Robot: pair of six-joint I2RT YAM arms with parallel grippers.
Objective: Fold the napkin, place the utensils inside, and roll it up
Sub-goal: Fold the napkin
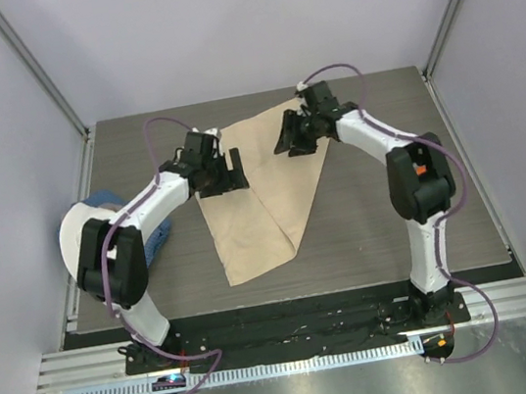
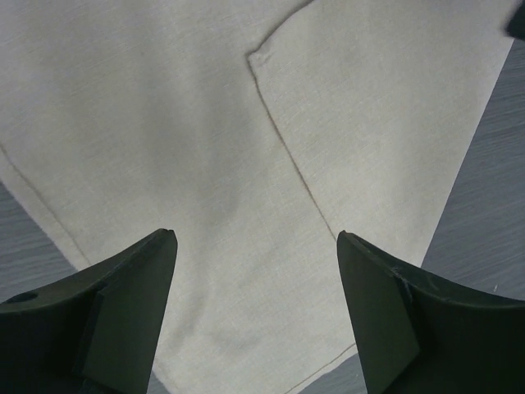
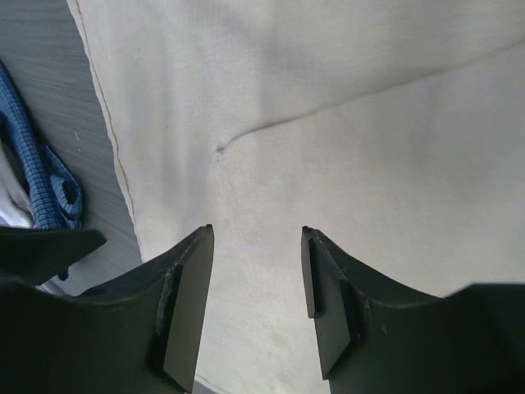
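Napkin [image 1: 266,206] lies folded, long axis running far edge to near edge; L gripper [image 1: 237,179] over its left hem, R gripper [image 1: 291,141] nearer its far corner, both claws released, holding nothing

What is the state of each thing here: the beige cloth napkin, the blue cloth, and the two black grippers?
Beige square cloth napkin: folded, one layer lapping over the other, lying flat on the grey table.
Blue checked cloth: bunched up at the left edge of the table, partly hidden.
Left gripper: open, over the napkin, holding nothing.
Right gripper: open, over the napkin, holding nothing.
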